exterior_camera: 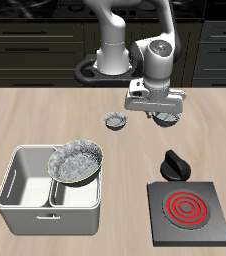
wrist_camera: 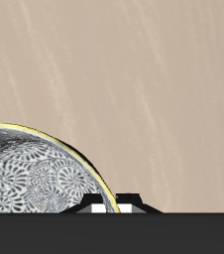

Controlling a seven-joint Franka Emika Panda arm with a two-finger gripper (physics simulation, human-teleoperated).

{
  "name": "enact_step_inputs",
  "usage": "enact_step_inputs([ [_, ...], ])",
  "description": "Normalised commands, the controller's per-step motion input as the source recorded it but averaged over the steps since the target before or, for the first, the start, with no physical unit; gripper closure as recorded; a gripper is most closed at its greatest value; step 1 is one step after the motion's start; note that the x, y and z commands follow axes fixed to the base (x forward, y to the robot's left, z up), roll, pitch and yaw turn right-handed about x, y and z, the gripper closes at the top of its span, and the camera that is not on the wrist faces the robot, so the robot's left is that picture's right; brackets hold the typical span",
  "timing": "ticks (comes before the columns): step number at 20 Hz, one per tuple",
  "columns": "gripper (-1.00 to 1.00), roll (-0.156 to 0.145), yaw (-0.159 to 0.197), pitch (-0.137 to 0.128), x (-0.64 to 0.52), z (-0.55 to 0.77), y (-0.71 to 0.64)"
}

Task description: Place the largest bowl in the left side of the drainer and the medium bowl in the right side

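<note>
The largest bowl (exterior_camera: 75, 161) leans tilted in the drainer (exterior_camera: 25, 190), its rim resting over the centre wall and the compartment nearer the stove. My gripper (exterior_camera: 166, 111) is farther back on the table, shut on the rim of the medium bowl (exterior_camera: 167, 119), which sits just under it. In the wrist view the medium bowl (wrist_camera: 40, 179) shows its mottled inside, with its rim running between my close-set fingertips; the gripper (wrist_camera: 111, 203) is at the bowl's edge. I cannot tell whether the bowl touches the table.
The tiny bowl (exterior_camera: 114, 122) stands on the table beside the medium bowl. A black stove plate (exterior_camera: 190, 208) with a red coil lies near the front edge, and a black knob (exterior_camera: 175, 163) lies just behind it.
</note>
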Motion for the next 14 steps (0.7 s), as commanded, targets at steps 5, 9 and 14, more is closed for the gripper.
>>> enact_step_inputs([
  [5,1.00,-0.048,0.001,-0.047,0.06,0.46,-0.33],
  [9,1.00,-0.030,-0.008,-0.059,-0.04,0.61,-0.34],
  [14,1.00,0.005,-0.010,-0.030,-0.13,0.30,-0.15],
])
